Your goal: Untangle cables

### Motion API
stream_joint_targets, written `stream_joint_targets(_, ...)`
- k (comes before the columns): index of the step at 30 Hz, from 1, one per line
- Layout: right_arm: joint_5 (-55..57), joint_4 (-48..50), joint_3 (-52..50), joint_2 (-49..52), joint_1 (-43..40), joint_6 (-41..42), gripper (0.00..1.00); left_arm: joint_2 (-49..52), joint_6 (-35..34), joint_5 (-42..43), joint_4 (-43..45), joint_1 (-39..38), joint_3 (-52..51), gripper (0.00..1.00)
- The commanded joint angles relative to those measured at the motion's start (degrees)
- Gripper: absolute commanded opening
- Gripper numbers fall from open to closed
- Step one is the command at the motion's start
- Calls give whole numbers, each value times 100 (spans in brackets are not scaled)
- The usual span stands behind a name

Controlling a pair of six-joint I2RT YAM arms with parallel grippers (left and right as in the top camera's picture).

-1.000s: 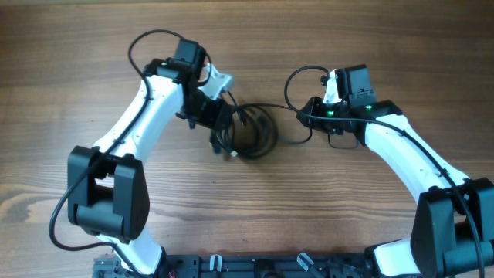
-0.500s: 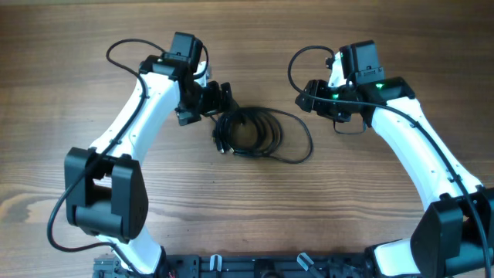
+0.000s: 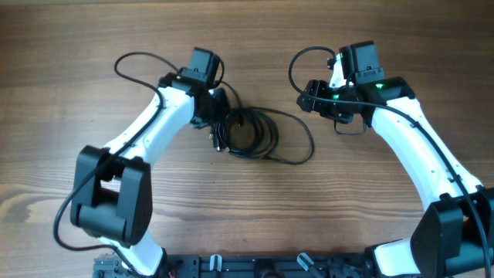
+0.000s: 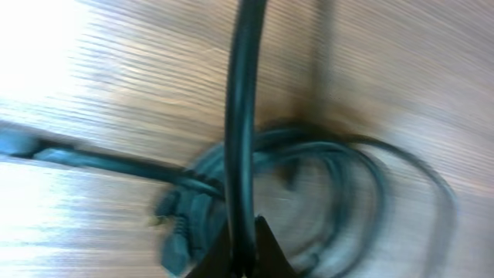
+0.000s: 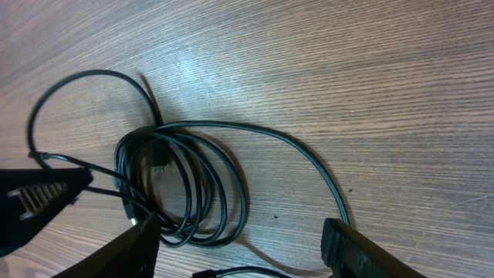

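The cables (image 3: pixel 251 135) lie as a coil of thin black loops at the middle of the wooden table, with one wider loop (image 3: pixel 307 137) spreading to the right. My left gripper (image 3: pixel 220 116) sits at the coil's left edge. In the blurred left wrist view it (image 4: pixel 245 235) is shut on one black cable strand (image 4: pixel 243 116) that runs straight up from the jaws, the coil (image 4: pixel 324 166) behind it. My right gripper (image 3: pixel 310 96) hangs open to the upper right of the coil, apart from it. Its wrist view shows the gripper (image 5: pixel 239 243) open above the coil (image 5: pixel 185 185), nothing between its fingers.
The thicker black wires of the arms arc above each wrist (image 3: pixel 139 58) (image 3: pixel 297 66). The left gripper's dark tip (image 5: pixel 35 197) shows at the left edge of the right wrist view. The table's front rail (image 3: pixel 255 266) runs along the bottom.
My left gripper has turned and come down at the coil's left edge and shut on a strand. My right gripper let go, opened and drew back up and right; the coil's outer loop spread right.
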Motion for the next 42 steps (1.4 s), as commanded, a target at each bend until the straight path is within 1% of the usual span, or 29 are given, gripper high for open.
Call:
stream_joint_targets(1,120,35,107,44,-17,-11,70,-732,951,1921,57,0,922,4)
stream_joint_targets(3,118,37,107,44,-17,-11,70,-1019,946,2782,59,0,1257,4)
stream_joint_targets(4,118,33,107,44,-17,-11,70,-1093,946,3012,63,0,1311,4)
stream_joint_targets(5,116,33,107,44,-17,-11,70,-1228,944,3442,111,0,1366,4)
stream_joint_targets(9,-87,55,107,44,-17,-17,70,-1360,898,3963,361,57,1370,4)
stream_joint_targets(11,-317,74,107,44,-17,-26,70,-1360,636,4354,691,160,1370,4)
stream_joint_targets(15,-400,96,107,44,-17,-31,70,-1360,444,4760,962,352,1370,4)
stream_joint_targets(16,-402,109,107,44,-17,-22,70,-1364,422,4778,964,389,1370,4)
stream_joint_targets(18,-407,142,107,44,-15,-15,70,-1368,140,4848,1126,494,1370,4)
stream_joint_targets(19,-509,136,107,44,-15,-11,70,-1368,-289,4883,1493,542,1370,4)
stream_joint_targets(20,-511,136,107,44,-11,11,70,-1368,-470,4881,1628,542,1370,4)
stream_joint_targets(23,-507,114,87,46,-7,199,69,-1368,-1436,4881,2201,542,1370,4)
stream_joint_targets(26,-505,66,48,66,-7,308,69,-1368,-2643,4881,2802,542,1370,4)
stream_joint_targets(28,-507,61,48,66,-7,306,68,-1368,-3145,4881,3067,542,1370,4)
stream_joint_targets(29,-505,68,48,66,-7,297,68,-1368,-3289,4881,3123,542,1370,4)
stream_joint_targets(30,-507,72,48,66,-7,249,68,-1368,-3425,4881,3128,542,1370,4)
stream_joint_targets(32,-527,63,48,66,-7,120,68,-1368,-3908,4885,3130,542,1370,4)
stream_joint_targets(33,-529,70,48,66,-7,146,68,-1368,-4019,4885,3128,540,1370,4)
stream_joint_targets(38,-586,13,48,76,-7,490,68,-1368,-4030,4883,3123,540,1370,4)
stream_joint_targets(42,-1189,11,48,269,0,505,70,-1368,-4028,4883,3121,540,1370,4)
